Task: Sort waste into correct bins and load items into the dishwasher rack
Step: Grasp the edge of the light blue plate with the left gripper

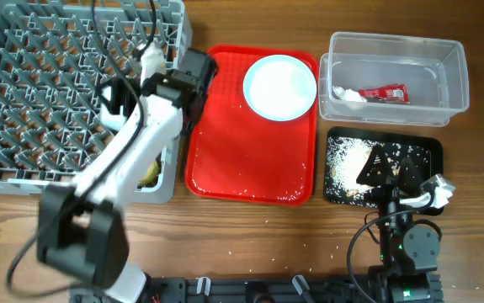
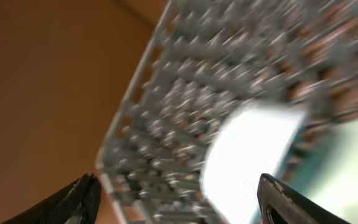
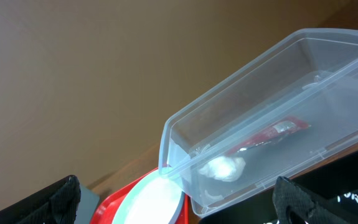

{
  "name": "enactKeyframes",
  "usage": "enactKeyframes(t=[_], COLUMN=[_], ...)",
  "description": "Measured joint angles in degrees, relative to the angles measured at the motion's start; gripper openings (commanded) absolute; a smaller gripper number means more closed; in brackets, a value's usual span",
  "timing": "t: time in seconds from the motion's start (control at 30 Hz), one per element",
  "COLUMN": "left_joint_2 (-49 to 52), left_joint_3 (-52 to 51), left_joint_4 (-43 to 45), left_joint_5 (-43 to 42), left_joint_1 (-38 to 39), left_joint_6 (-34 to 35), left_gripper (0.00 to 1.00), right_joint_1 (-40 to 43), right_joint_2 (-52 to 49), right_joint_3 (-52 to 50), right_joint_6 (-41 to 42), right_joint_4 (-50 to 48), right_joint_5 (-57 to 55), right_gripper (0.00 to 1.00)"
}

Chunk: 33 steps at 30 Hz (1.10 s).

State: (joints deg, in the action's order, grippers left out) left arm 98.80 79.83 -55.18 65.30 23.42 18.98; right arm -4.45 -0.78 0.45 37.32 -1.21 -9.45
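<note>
Overhead, the red tray (image 1: pixel 250 160) lies mid-table and serves as the marker for everything else. The white plate (image 1: pixel 279 87) sits flat on the tray's far right corner. Touching or just beside the tray's left edge stands the grey dishwasher rack (image 1: pixel 48 101), pegs upright. To the right of the tray's far corner is the clear tub (image 1: pixel 452 76), its long axis running left to right. In the tub the red foil wrapper (image 1: pixel 385 93) lies along that same axis, one end towards the tray. The crumpled white scrap (image 1: pixel 348 95) rests at that end. Print on the wrapper is too small to read. To the right of the tray's near corner sits the black tray (image 1: pixel 427 151), with rice crumbs (image 1: pixel 347 160) heaped in the half nearer the red tray.

The left arm (image 1: pixel 140 143) reaches across the rack's corner beside the red tray. In the blurred left wrist view, the left gripper (image 2: pixel 179 180) has its fingers wide apart above the rack. A pale smeared shape (image 2: pixel 247 155) lies between them; whether it is touched cannot be told.

The right gripper (image 1: pixel 390 168) hangs over the black tray, fingers spread with nothing between them. In its own view white marks (image 3: pixel 353 199) show on black at the lower right, cropped; what they are cannot be told.
</note>
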Motion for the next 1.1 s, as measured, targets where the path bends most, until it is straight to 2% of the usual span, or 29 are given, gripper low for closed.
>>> enactKeyframes(t=[0.07, 0.13, 0.17, 0.27, 0.33, 0.4, 0.53, 0.6, 0.77, 0.83, 1.03, 1.1], left_joint_2=[-5.9, -9.9, -10.5, -7.6, -3.3, 1.8, 11.0, 16.3, 19.4, 19.6, 22.9, 22.9], left_joint_3=[2.5, 3.5, 3.5, 3.4, 3.3, 3.1, 3.0, 2.9, 2.6, 2.6, 3.2, 3.7], left_joint_4=[0.7, 0.9, 2.2, 9.2, 14.4, 18.2, 24.9, 27.4, 32.3, 31.8, 28.1, 25.0], left_joint_5=[-9.5, -19.5, -27.9, -48.0, -56.9, -62.4, -66.4, -67.8, -71.4, -72.1, -73.0, -72.9], left_joint_1=[3.0, 4.8, 5.0, 5.1, 5.2, 5.3, 5.4, 5.4, 5.5, 5.8, 6.0, 6.0], left_joint_6=[-1.0, -1.3, -1.1, 0.7, 1.6, 2.3, 3.8, 6.9, 12.9, 14.2, 15.4, 15.6], left_gripper=[0.72, 0.72, 0.72, 0.67, 0.62, 0.6, 0.6, 0.59, 0.49, 0.49, 0.26, 0.15], right_joint_1=[0.0, 0.0, 0.0, 0.0, 0.0, 0.0, 0.0, 0.0, 0.0, 0.0, 0.0, 0.0], right_joint_2=[0.0, 0.0, 0.0, 0.0, 0.0, 0.0, 0.0, 0.0, 0.0, 0.0, 0.0, 0.0], right_joint_3=[0.0, 0.0, 0.0, 0.0, 0.0, 0.0, 0.0, 0.0, 0.0, 0.0, 0.0, 0.0], right_joint_6=[0.0, 0.0, 0.0, 0.0, 0.0, 0.0, 0.0, 0.0, 0.0, 0.0, 0.0, 0.0], right_joint_4=[0.0, 0.0, 0.0, 0.0, 0.0, 0.0, 0.0, 0.0, 0.0, 0.0, 0.0, 0.0], right_joint_5=[0.0, 0.0, 0.0, 0.0, 0.0, 0.0, 0.0, 0.0, 0.0, 0.0, 0.0, 0.0], right_gripper=[1.0, 1.0, 1.0, 1.0, 1.0, 1.0, 1.0, 1.0, 1.0, 1.0, 1.0, 1.0])
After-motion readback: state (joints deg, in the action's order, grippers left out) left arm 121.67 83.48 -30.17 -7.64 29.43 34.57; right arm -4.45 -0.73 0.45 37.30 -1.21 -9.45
